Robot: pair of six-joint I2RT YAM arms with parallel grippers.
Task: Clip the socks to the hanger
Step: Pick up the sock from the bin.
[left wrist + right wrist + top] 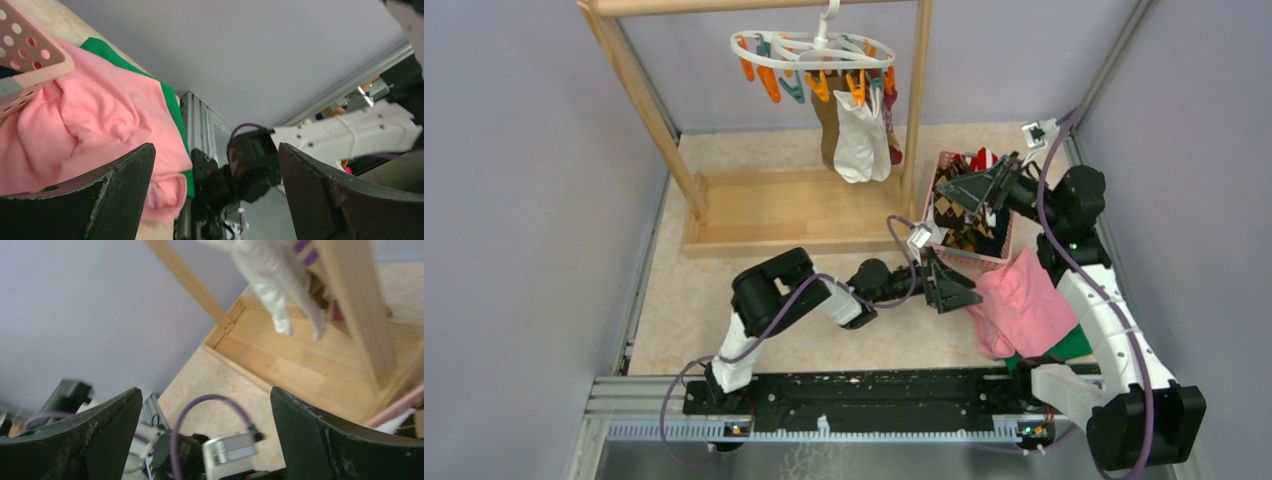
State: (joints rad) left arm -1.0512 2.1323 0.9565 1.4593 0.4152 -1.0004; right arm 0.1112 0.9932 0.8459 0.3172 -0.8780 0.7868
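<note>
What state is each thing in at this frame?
hanger: hung on wooden rack
white socks: clipped to hanger, dangling
argyle socks: loose in pink basket
left gripper: open, empty
right gripper: open, empty
pink cloth: crumpled beside pink basket

Hanger point(822, 42): no text I can read.
Basket point(966, 259): no label I can read.
My right arm point(1109, 320): no legible brand or number.
</note>
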